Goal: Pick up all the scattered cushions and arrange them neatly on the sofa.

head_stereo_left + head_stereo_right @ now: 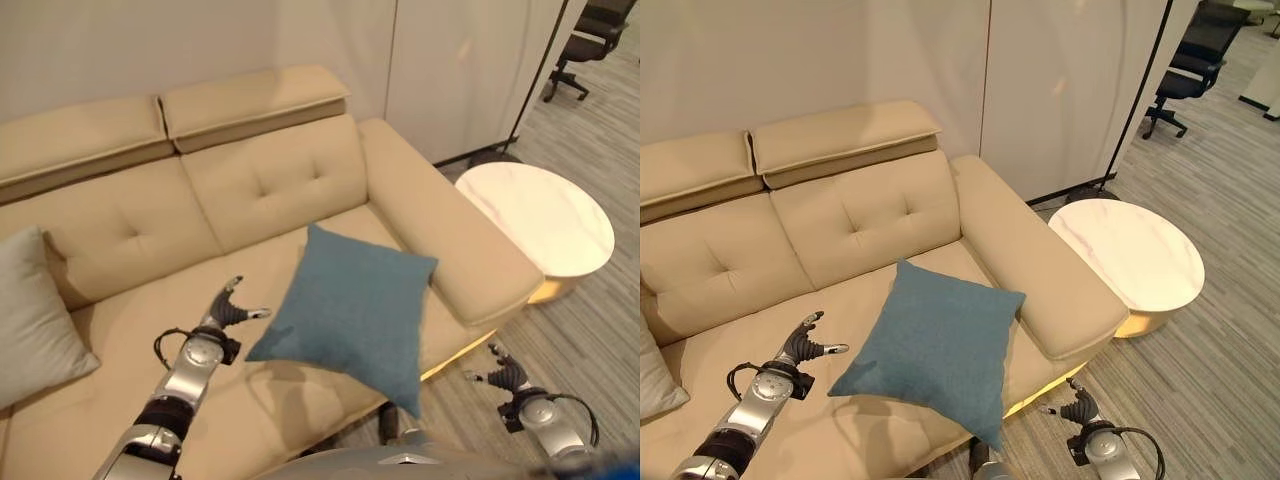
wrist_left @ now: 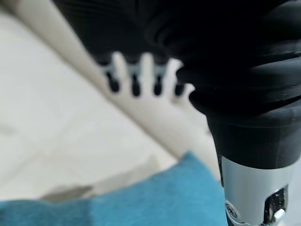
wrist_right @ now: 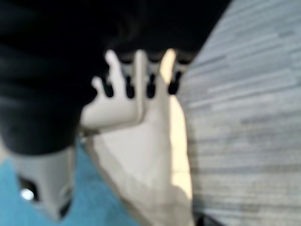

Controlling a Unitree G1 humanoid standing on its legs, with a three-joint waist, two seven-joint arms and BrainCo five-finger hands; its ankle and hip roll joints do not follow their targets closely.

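Blue cushion (image 1: 355,310): tilted on the sofa (image 1: 240,190) seat, corner overhanging the front edge, needs straightening.
Left hand (image 1: 232,308): fingers spread, empty, beside it.
Right hand (image 1: 505,372): relaxed, empty, over the floor.

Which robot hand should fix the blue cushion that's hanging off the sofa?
Probably the left hand. It hangs open over the sofa seat, right beside the blue cushion. The right hand is lower, over the floor past the sofa's front corner, farther from the cushion.

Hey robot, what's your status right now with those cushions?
Both hands open, left hand beside blue cushion, right hand over floor. Cushion on sofa seat, overhanging front edge. Grey cushion far left. Nothing blocking.
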